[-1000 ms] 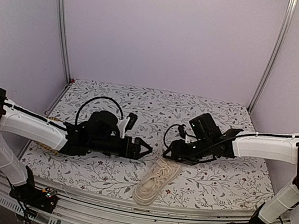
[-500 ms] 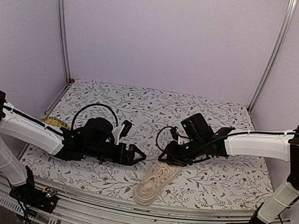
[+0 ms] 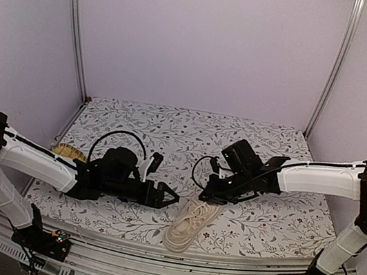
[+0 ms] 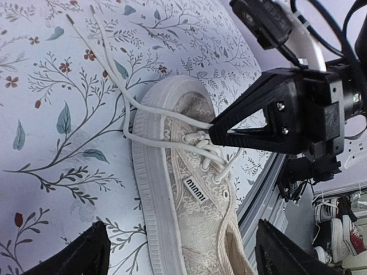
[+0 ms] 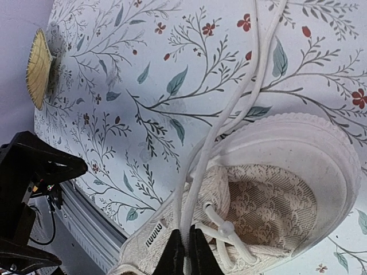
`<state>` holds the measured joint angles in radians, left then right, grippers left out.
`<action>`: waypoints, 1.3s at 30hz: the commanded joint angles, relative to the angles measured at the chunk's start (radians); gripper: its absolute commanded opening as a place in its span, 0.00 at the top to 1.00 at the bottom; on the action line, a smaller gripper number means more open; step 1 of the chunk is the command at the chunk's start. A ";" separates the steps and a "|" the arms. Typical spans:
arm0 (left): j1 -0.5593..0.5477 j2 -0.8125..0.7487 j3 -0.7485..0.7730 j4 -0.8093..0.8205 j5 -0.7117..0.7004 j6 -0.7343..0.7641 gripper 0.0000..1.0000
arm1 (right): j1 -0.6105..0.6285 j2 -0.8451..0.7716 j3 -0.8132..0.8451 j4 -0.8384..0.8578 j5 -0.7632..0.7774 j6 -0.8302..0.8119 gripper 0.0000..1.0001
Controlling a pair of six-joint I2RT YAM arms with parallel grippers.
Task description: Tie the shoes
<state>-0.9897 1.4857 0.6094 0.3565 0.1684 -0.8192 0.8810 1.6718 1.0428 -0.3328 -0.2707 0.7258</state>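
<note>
Top view first: one cream sneaker (image 3: 192, 224) on the floral cloth (image 3: 171, 128), close to the near edge, heel end pointing up toward the two grippers. Left gripper (image 3: 170, 198) just left of that heel end, right gripper (image 3: 210, 196) right at it on the far side. One yellow mat (image 3: 68, 153) well off to the sneaker's left, partly hidden behind the left arm.

Left wrist view: same single sneaker (image 4: 189, 189) filling the middle. Two laces (image 4: 123, 94) trailing from the eyelets out past the heel across the cloth, both tips lying loose. Left gripper (image 4: 180, 226) spread wide, one finger either side of the sneaker, grasping nothing. Right gripper (image 4: 225, 129) over the lacing, tips pinched together on the laces.

Right wrist view: looking down on the sneaker (image 5: 275, 195), heel to the right. Right gripper (image 5: 183, 255) clamped on both laces (image 5: 229, 109) just above the eyelets. One of the left gripper's fingers (image 5: 46, 163) off to the sneaker's left, mat (image 5: 39, 69) further out beyond it.
</note>
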 commanded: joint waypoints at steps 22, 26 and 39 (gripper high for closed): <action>0.048 -0.171 -0.168 0.167 -0.018 -0.180 0.10 | 0.125 -0.039 0.175 0.101 0.107 -0.170 0.25; 0.047 -0.068 -0.150 0.272 0.057 -0.314 0.15 | 0.063 -0.075 0.175 -0.013 0.184 -0.172 0.21; 0.012 0.059 0.124 -0.160 -0.205 -0.168 0.24 | -0.069 0.263 0.445 -0.250 0.415 -0.225 0.38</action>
<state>-0.9588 1.5501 0.6411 0.3973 0.1272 -1.0782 0.8055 1.8339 1.3727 -0.5167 0.0601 0.5354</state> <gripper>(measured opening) 0.747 0.633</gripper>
